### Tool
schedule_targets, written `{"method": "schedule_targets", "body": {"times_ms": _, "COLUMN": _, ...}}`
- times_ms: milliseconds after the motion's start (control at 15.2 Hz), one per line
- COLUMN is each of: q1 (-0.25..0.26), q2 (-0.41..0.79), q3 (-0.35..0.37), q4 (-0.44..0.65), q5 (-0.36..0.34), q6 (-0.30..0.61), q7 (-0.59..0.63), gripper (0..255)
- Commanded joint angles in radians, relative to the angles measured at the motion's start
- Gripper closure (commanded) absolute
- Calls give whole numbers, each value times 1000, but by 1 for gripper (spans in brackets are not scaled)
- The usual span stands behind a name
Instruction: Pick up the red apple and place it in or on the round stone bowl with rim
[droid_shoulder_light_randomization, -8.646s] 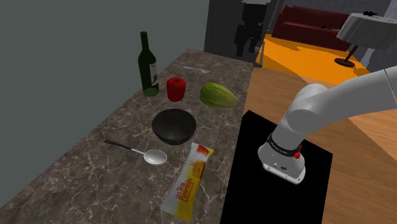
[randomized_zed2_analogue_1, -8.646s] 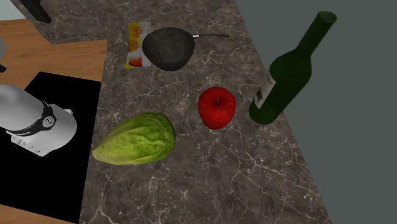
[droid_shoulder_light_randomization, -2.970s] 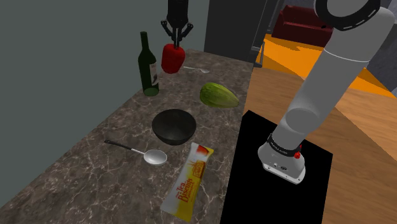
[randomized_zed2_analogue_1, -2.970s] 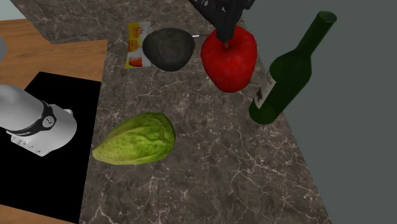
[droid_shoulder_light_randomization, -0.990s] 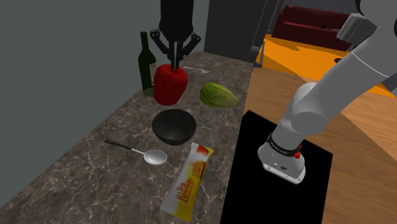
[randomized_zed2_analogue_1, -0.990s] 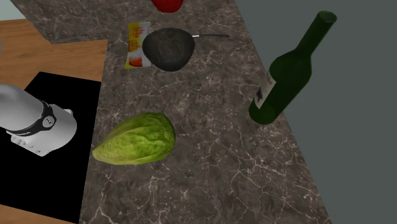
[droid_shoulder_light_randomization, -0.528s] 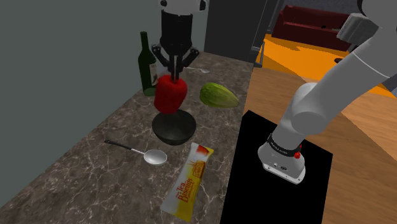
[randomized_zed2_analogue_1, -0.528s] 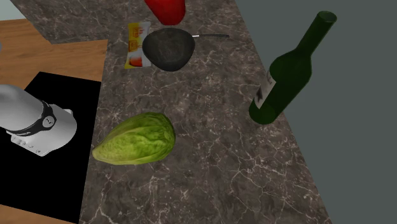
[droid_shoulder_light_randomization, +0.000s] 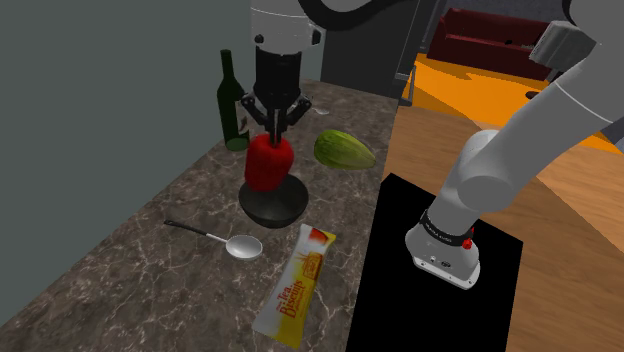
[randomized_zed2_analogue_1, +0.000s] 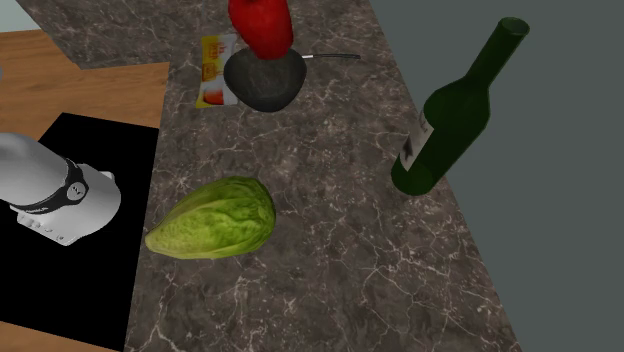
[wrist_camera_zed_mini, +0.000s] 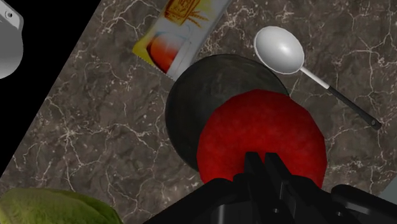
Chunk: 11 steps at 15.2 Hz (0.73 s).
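the black gripper (droid_shoulder_light_randomization: 271, 128) is pointing straight down, its jaws clenching the top of the red apple (droid_shoulder_light_randomization: 268, 165). the apple is hanging just above the dark round bowl (droid_shoulder_light_randomization: 276, 206); in the wrist view it is covering one side of the bowl rather than its middle. whether the apple is touching the bowl, i cannot tell. the bowl is sitting on the dark marbled counter (droid_shoulder_light_randomization: 150, 270). far of it, toward the shoulder view's left, a green wine bottle (droid_shoulder_light_randomization: 233, 105) is standing upright, and toward that view's right a green leafy vegetable (droid_shoulder_light_randomization: 343, 150) is lying near the counter's edge. near of the bowl, a metal spoon (droid_shoulder_light_randomization: 238, 245) and a yellow biscuit packet (droid_shoulder_light_randomization: 297, 285) are lying flat, side by side but apart.
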Motion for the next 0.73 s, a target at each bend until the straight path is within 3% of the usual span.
{"method": "schedule_targets", "body": {"times_ms": 0, "q1": 1, "q2": 1, "q3": 3, "q4": -28, "q5": 2, "q6": 30, "q7": -2, "gripper": 255}}
{"method": "schedule_targets", "body": {"times_ms": 198, "q1": 3, "q2": 7, "q3": 9, "q4": -71, "q5": 4, "q6": 79, "q7": -4, "gripper": 255}}
{"method": "schedule_targets", "body": {"times_ms": 660, "q1": 3, "q2": 7, "q3": 9, "q4": -71, "q5": 4, "q6": 79, "q7": -4, "gripper": 255}}
